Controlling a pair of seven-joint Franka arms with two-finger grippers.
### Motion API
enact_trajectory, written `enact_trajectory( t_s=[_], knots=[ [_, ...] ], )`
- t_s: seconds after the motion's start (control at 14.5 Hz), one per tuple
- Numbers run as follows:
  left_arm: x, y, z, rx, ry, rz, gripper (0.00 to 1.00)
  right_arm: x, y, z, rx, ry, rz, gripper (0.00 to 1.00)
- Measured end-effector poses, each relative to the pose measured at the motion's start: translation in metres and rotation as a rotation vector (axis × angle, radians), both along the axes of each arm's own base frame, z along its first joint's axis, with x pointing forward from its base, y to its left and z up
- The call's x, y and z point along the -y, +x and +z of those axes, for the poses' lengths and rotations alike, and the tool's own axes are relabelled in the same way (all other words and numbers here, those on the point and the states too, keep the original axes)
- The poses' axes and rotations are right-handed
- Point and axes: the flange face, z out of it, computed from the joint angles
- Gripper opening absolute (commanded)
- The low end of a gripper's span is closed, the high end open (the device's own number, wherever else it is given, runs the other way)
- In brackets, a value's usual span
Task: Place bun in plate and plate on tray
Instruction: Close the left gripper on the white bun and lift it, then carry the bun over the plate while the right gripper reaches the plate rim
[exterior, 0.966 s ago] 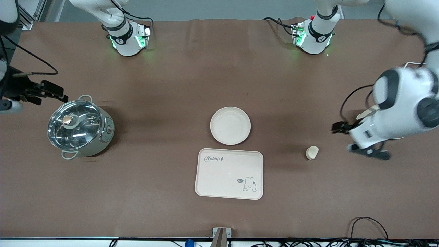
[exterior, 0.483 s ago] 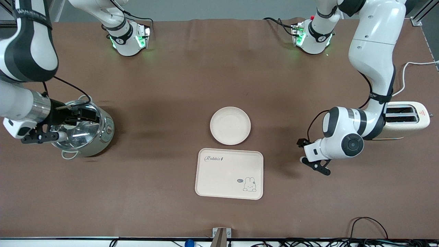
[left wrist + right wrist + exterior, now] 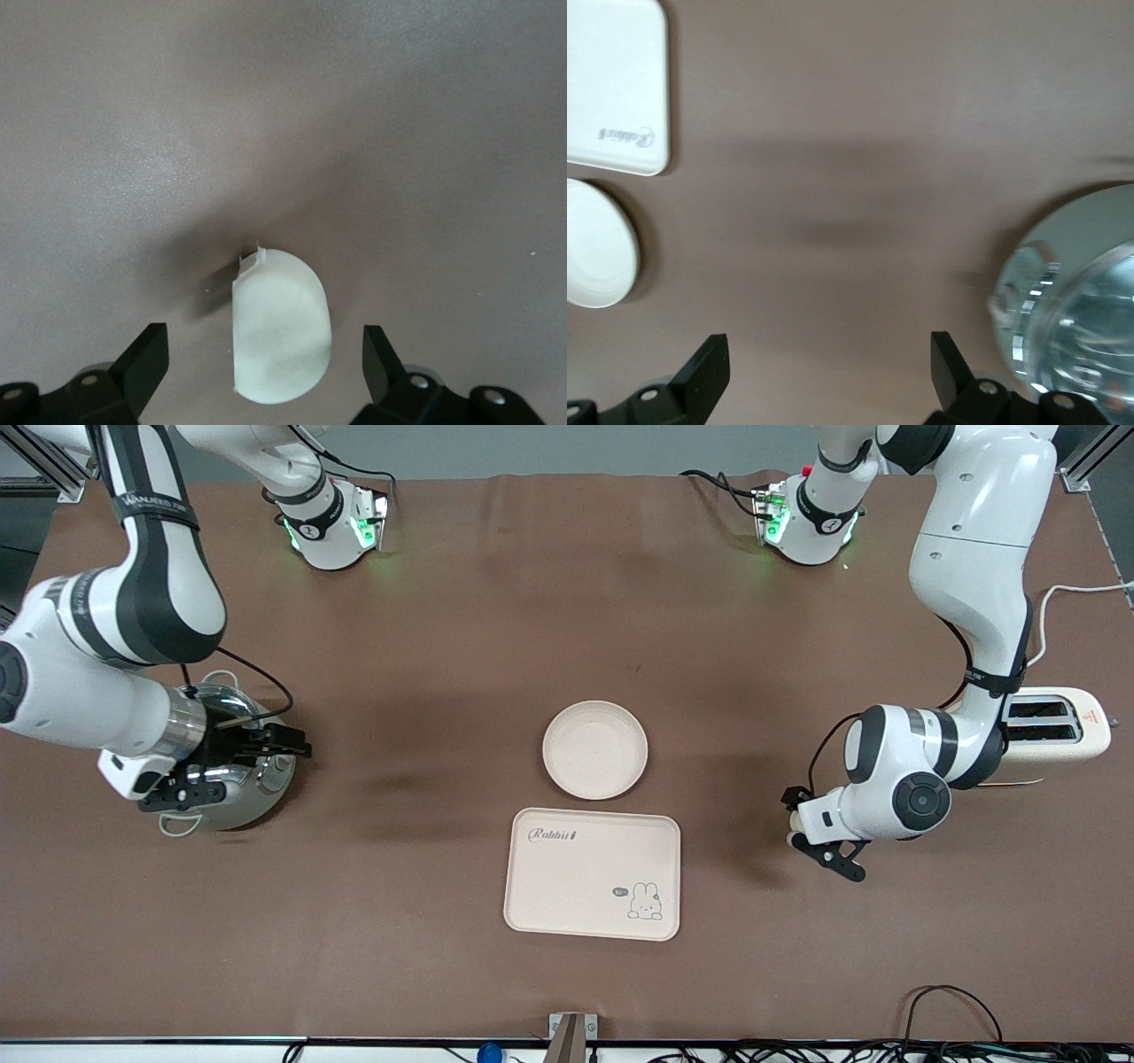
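Observation:
The bun [image 3: 282,328] lies on the brown table toward the left arm's end. In the front view it is hidden under the left hand. My left gripper [image 3: 819,841] is low over it and open; in the left wrist view the left gripper [image 3: 263,347] has one finger on each side of the bun, not touching. The round plate [image 3: 594,749] is empty at mid-table. The Rabbit tray [image 3: 592,873] lies beside it, nearer the camera, also empty. My right gripper [image 3: 190,790] is open and empty over the pot. The right wrist view shows the right gripper [image 3: 830,354], the plate [image 3: 594,257] and the tray [image 3: 611,80].
A steel pot [image 3: 261,779] with a glass lid stands toward the right arm's end, partly under the right hand; it also shows in the right wrist view [image 3: 1072,301]. A cream toaster [image 3: 1054,726] stands at the left arm's end. Cables run along the table's near edge.
The left arm swung in and set its open gripper over the bun. The right arm moved from the table's end to over the pot.

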Motion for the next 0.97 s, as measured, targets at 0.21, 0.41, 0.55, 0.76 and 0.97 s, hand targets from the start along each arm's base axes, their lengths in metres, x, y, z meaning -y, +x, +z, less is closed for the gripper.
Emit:
enact_trajectory(
  t_s=[0.21, 0.41, 0.55, 0.76, 0.97],
  knots=[
    [0.001, -0.005, -0.009, 0.016, -0.004, -0.002, 0.44, -0.012, 0.0, -0.038, -0.017, 0.098, -0.075, 1.0],
    [0.003, -0.004, -0.008, 0.024, -0.008, -0.011, 0.13, -0.043, -0.014, -0.086, -0.017, 0.163, -0.142, 1.0],
    [0.023, -0.001, 0.006, 0.034, -0.027, -0.027, 0.1, -0.08, -0.031, -0.11, 0.006, 0.198, -0.193, 1.0],
    [0.083, 0.001, 0.048, 0.0, -0.034, 0.111, 0.1, -0.147, -0.063, -0.138, 0.032, 0.188, -0.259, 1.0],
    [0.163, -0.023, 0.058, -0.052, -0.05, 0.357, 0.11, -0.213, -0.091, -0.166, 0.071, 0.152, -0.307, 0.96]
  ],
)
